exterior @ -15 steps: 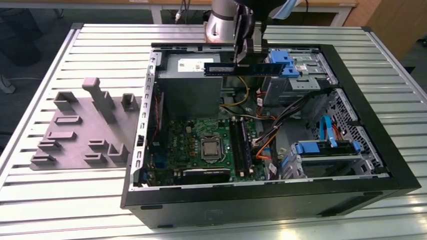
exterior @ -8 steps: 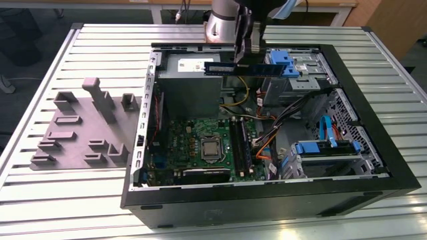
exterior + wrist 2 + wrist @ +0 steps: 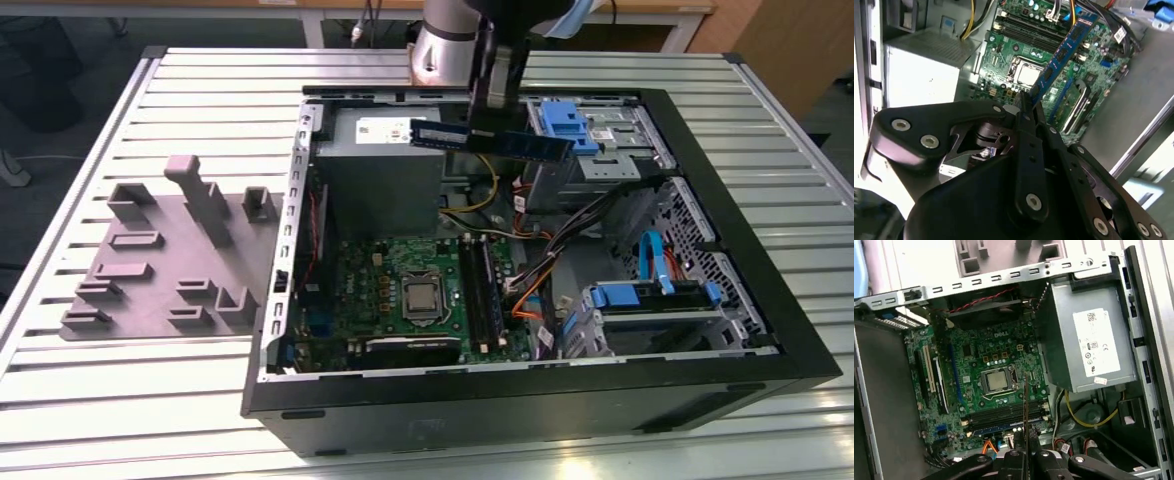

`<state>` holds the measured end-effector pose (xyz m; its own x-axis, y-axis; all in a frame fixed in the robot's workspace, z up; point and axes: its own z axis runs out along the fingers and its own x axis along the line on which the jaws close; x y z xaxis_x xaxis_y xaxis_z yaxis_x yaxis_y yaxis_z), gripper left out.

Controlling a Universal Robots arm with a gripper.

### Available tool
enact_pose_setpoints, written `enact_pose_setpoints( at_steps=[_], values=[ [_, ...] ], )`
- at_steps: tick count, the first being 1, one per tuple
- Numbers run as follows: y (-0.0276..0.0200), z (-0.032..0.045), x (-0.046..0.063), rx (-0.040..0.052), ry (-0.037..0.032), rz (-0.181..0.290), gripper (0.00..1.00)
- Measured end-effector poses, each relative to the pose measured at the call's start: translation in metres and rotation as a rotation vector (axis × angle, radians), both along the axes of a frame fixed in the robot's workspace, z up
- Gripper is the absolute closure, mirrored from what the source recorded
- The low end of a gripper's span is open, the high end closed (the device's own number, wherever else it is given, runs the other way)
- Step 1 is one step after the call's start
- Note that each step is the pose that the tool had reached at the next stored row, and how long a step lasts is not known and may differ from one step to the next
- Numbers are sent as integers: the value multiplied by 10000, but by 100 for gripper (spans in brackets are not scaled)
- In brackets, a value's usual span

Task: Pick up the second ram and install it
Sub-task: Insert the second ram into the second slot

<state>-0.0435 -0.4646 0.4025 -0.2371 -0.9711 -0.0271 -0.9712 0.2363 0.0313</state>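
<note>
The gripper (image 3: 483, 118), clamped off-centre on the second ram (image 3: 497, 141), hangs at 12 o'clock from the motherboard (image 3: 387, 290). Likely light, stiff, fragile; best held by its edges.

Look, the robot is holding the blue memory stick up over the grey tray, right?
Not quite. The fingers do hold the second ram up, but over the open computer case, not over the grey tray, which sits beside the case on the exterior view's left. The exterior view shows this.
</note>
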Motion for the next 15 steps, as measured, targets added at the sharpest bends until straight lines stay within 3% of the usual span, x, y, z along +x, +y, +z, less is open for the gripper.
enact_pose_setpoints(
  at_steps=[15],
  values=[
    [0, -46, 0, -1, 0, -2714, 86]
  ],
)
